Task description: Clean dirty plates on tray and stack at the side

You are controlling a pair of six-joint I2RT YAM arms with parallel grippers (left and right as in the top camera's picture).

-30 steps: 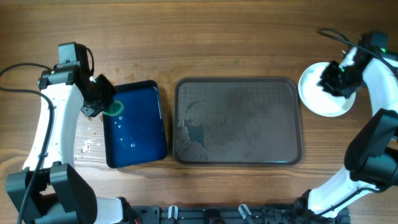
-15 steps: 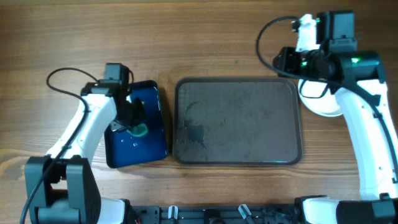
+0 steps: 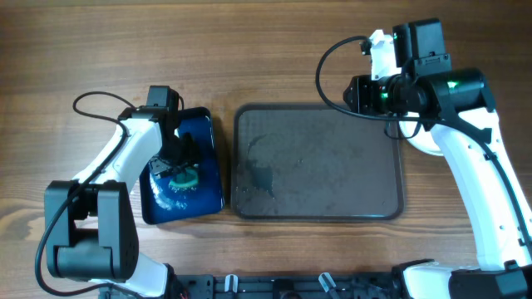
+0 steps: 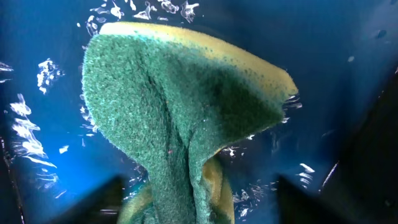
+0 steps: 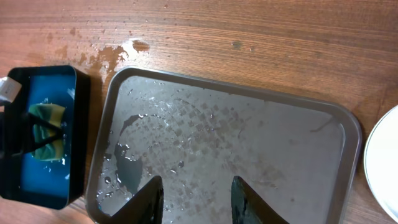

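The dark grey tray (image 3: 316,162) lies mid-table, wet, with no plate on it; the right wrist view shows its puddled surface (image 5: 249,143). A white plate (image 3: 421,143) sits off the tray's right edge, mostly under my right arm, and its rim (image 5: 382,168) shows at the right of the right wrist view. How many plates are stacked there I cannot tell. My right gripper (image 3: 357,93) (image 5: 198,202) hangs open and empty above the tray's back right part. My left gripper (image 3: 177,170) (image 4: 199,208) is open, its jaws standing apart from a folded green and yellow sponge (image 4: 186,112).
A smaller glossy blue tray (image 3: 208,133) holding water stands left of the grey tray, with the sponge (image 3: 184,177) in it. Water is spilled on the wood (image 5: 112,56) behind the two trays. Cables loop above both arms.
My left gripper has opened and let go of the sponge in the blue tray. My right arm has moved left from the plate to the tray's back right corner.
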